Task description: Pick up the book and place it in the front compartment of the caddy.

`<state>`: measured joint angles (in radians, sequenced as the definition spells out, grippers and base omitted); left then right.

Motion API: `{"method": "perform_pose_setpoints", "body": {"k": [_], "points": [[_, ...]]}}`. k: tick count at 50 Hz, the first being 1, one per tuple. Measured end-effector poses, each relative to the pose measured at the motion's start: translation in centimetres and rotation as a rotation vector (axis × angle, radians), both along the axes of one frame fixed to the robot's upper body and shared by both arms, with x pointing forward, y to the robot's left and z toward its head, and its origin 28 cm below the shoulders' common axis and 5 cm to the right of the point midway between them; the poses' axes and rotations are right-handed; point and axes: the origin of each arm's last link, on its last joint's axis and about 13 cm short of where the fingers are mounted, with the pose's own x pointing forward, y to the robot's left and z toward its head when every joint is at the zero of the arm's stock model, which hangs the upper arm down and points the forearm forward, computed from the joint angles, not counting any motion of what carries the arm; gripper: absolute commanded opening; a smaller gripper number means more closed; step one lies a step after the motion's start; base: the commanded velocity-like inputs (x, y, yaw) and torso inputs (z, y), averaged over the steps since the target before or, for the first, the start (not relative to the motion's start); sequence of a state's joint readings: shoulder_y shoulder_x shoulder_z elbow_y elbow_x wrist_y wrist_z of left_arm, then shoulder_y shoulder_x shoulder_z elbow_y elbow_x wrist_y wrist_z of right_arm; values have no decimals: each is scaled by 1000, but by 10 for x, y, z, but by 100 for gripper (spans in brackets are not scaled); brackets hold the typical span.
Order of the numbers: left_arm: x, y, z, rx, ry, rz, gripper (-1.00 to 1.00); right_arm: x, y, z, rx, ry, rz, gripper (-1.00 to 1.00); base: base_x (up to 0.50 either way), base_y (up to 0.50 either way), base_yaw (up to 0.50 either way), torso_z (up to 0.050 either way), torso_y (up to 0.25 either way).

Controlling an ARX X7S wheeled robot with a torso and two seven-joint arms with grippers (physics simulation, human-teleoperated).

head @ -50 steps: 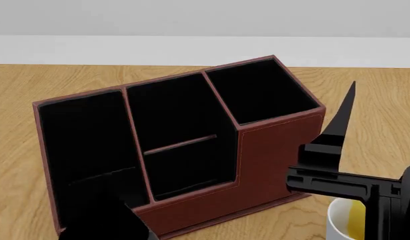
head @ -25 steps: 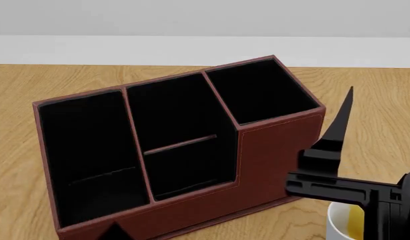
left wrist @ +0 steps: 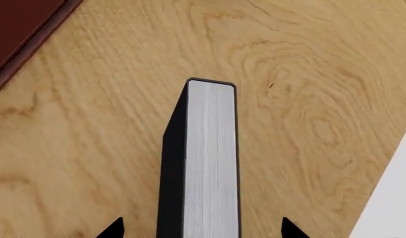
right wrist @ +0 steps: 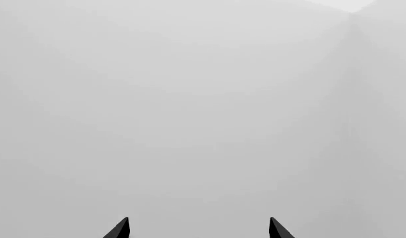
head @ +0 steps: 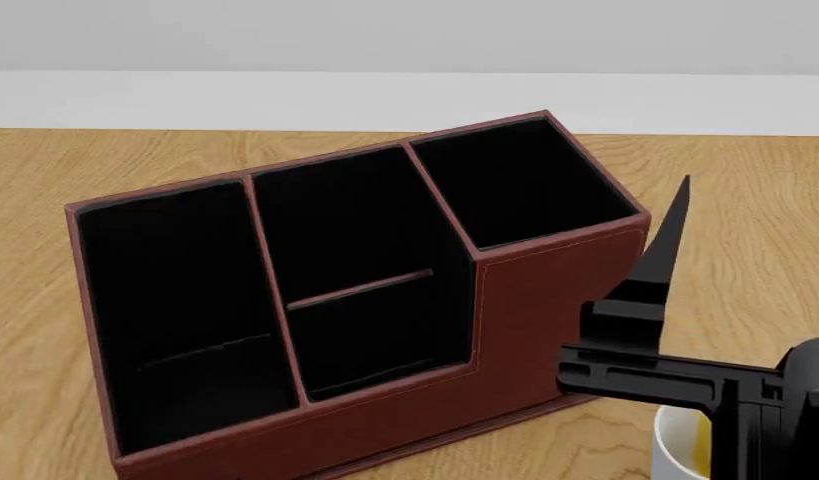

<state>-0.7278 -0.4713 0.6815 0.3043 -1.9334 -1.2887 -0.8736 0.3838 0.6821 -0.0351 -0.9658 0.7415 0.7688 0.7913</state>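
Observation:
The book (left wrist: 209, 163) shows in the left wrist view, page edges toward the camera, black cover to one side, over the wooden table. My left gripper (left wrist: 203, 229) is open, with its two fingertips on either side of the book and a gap on each side. It is out of the head view, and so is the book. The reddish-brown caddy (head: 543, 320) stands mid-table, and its corner shows in the left wrist view (left wrist: 18, 29). Its front compartment (head: 376, 335) sits below a thin crossbar and holds nothing. My right gripper (head: 676, 200) is open and empty, pointing up beside the caddy's right end, and also shows in the right wrist view (right wrist: 198, 229).
A white-and-yellow mug (head: 683, 445) stands at the lower right, under my right arm. The wooden table (head: 729, 260) runs back to a pale wall. The table's edge (left wrist: 388, 198) lies close to the book in the left wrist view.
My left arm's dark shape at the lower left of the head view has dropped out of sight. My right gripper has drifted slightly left and down.

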Motion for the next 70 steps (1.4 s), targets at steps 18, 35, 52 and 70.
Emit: {"method": "perform_pose_setpoints", "body": {"k": [18, 35, 52, 70], "points": [[7, -1, -9, 28, 19, -21, 100, 0, 0, 1, -1, -3, 3, 100, 1, 0, 0, 0, 0], [16, -4, -14, 56, 34, -56, 100, 0, -3, -2, 2, 4, -1, 100, 0, 0, 0, 0, 0], [22, -2, -13, 72, 24, -75, -100, 1, -4, -8, 9, 15, -5, 100, 1, -1, -2, 0, 0], [22, -4, -4, 86, -4, -76, -100, 2, -4, -7, 10, 11, -8, 100, 0, -1, -2, 0, 0]]}}
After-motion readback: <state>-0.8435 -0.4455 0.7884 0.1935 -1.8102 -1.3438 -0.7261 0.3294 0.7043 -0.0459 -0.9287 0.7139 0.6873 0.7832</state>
